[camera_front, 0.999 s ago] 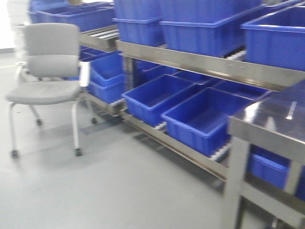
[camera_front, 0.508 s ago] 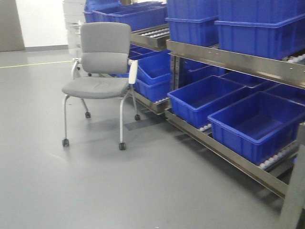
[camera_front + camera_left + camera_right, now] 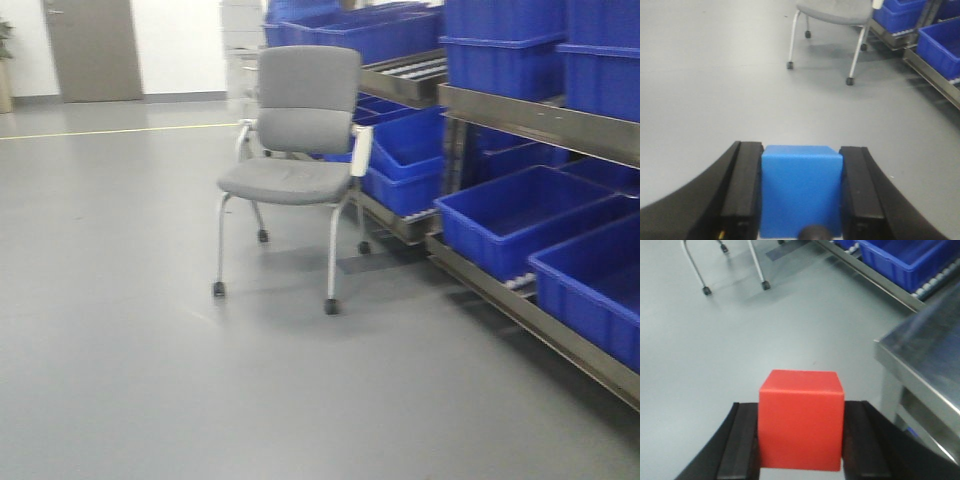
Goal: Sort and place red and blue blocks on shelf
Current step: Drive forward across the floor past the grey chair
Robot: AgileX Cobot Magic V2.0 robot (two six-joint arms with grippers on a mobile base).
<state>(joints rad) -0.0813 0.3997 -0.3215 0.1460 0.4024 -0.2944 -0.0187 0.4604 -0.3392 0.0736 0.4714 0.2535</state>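
The blue block (image 3: 801, 192) is clamped in the left gripper (image 3: 801, 155) above the grey floor (image 3: 715, 75). The red block (image 3: 801, 422) is gripped the same way by the right gripper (image 3: 801, 410), with the corner of a steel table (image 3: 925, 355) near on its right. Neither block is on the shelf (image 3: 540, 112), which runs along the right side carrying blue crates (image 3: 515, 205), with a grey chair (image 3: 300, 150) just left of it.

Nothing legible anywhere: plain faces on the blue block (image 3: 801, 190) between the left jaws, likewise on the red block (image 3: 801, 420) between the right jaws.
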